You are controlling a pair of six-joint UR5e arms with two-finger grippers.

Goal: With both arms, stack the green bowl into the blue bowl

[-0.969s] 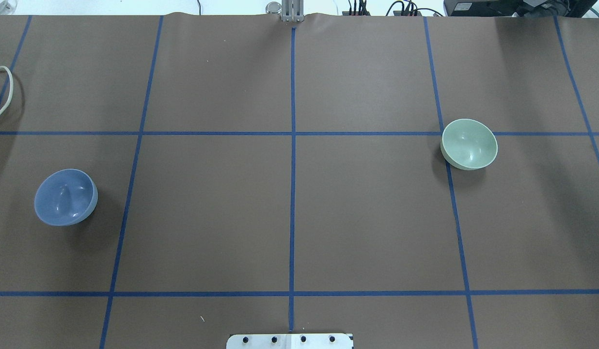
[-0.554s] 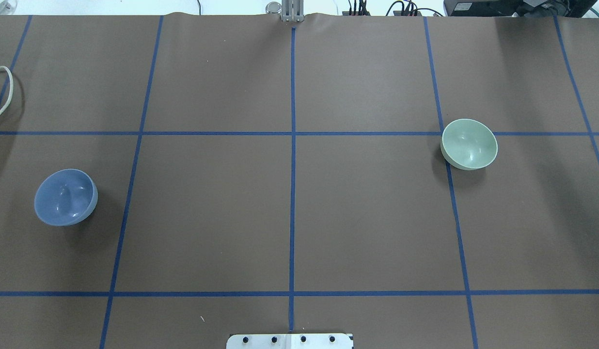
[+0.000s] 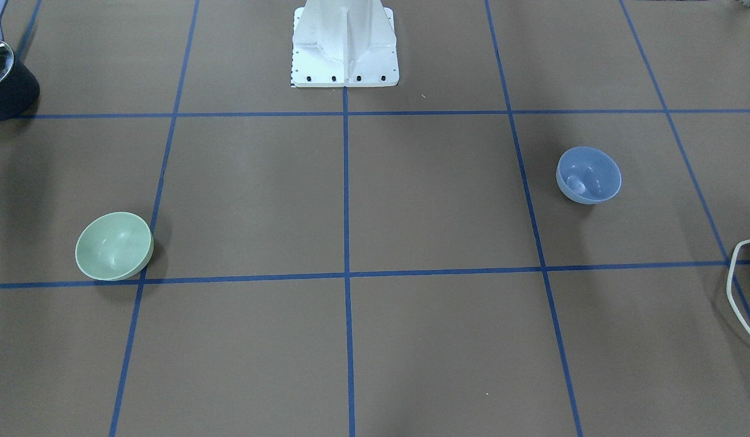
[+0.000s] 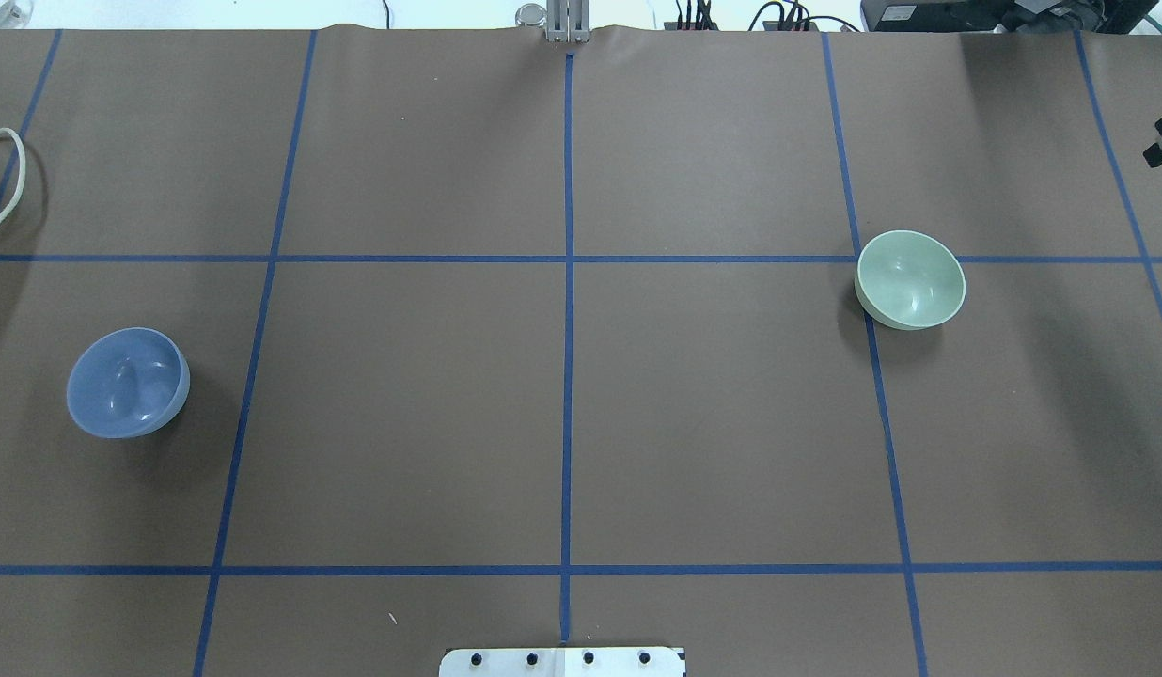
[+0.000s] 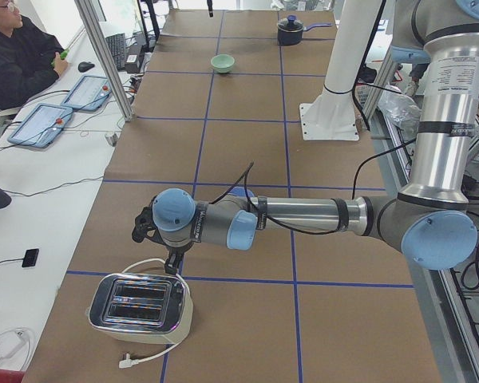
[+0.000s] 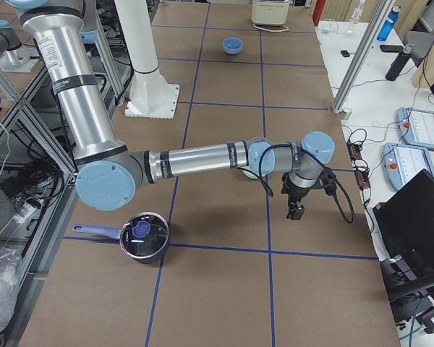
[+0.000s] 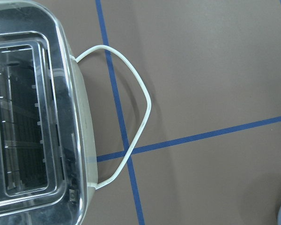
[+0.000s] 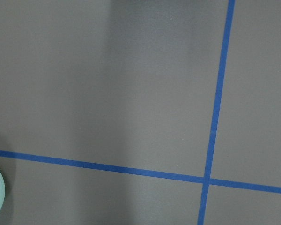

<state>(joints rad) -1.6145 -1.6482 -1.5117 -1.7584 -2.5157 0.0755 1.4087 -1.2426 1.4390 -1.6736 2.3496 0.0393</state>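
The green bowl (image 4: pixel 910 279) sits upright on the bench (image 4: pixel 713 423) at the robot's right; the blue bowl (image 4: pixel 127 382) sits well apart at its left. The right tool (image 6: pixel 296 210) hangs near the green bowl, the left tool (image 5: pixel 173 262) near a toaster (image 5: pixel 140 307); both tools are open.

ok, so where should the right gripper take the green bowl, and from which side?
Probably the rim, from straight above: one finger inside the wall, one outside. The green bowl sits upright, mouth up, with smooth round sides and no handle, so only the thin rim offers a pinch. The edge on the robot's right looks nearest the right gripper.
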